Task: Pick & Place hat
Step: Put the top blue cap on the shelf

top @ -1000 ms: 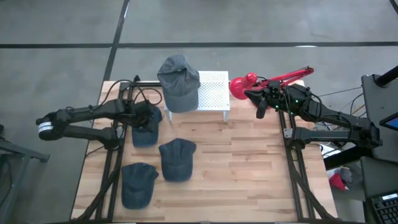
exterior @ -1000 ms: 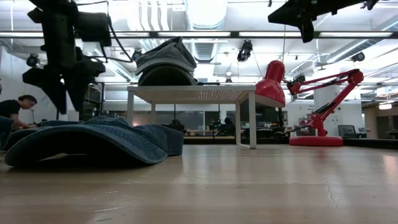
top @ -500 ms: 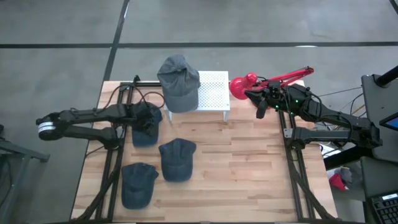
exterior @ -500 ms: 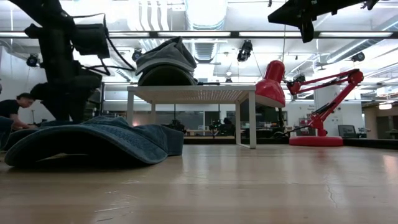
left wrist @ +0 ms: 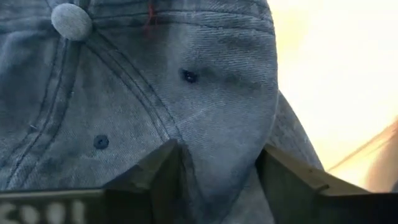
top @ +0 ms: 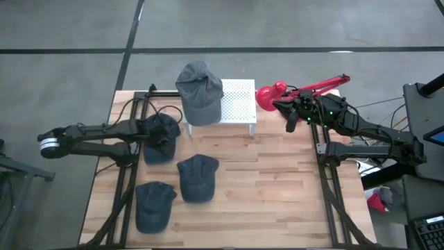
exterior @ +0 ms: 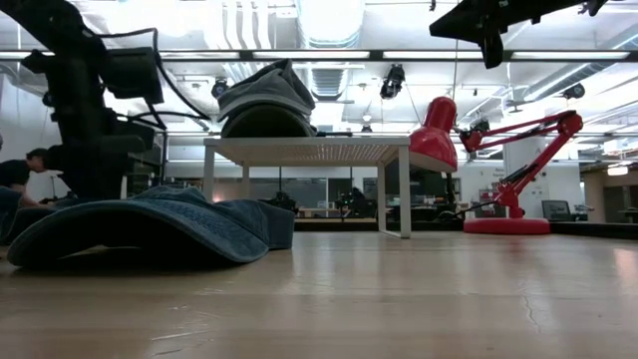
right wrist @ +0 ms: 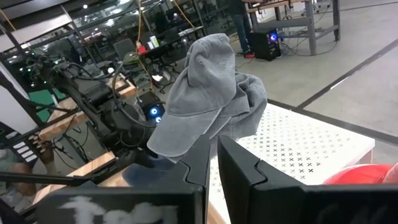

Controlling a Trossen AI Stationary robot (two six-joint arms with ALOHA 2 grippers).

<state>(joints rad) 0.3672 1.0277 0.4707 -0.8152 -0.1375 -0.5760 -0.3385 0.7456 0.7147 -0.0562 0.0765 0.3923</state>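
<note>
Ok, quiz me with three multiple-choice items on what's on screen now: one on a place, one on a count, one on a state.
1. Where is the grey hat?
A. on the white stand
B. on the table's near edge
C. under the lamp

2. How many blue hats lie on the table?
A. one
B. three
C. five

3. How does the left gripper stand?
A. high above the table, empty
B. over the stand
C. down on a blue hat, fingers on either side of a fold of cloth

Answers:
1 A: the grey hat sits on top of the white stand.
2 B: one hat under the left arm, a middle hat and a near hat lie on the table.
3 C: the left gripper straddles a fold of the hat's cloth; the right gripper waits by the lamp.
</note>
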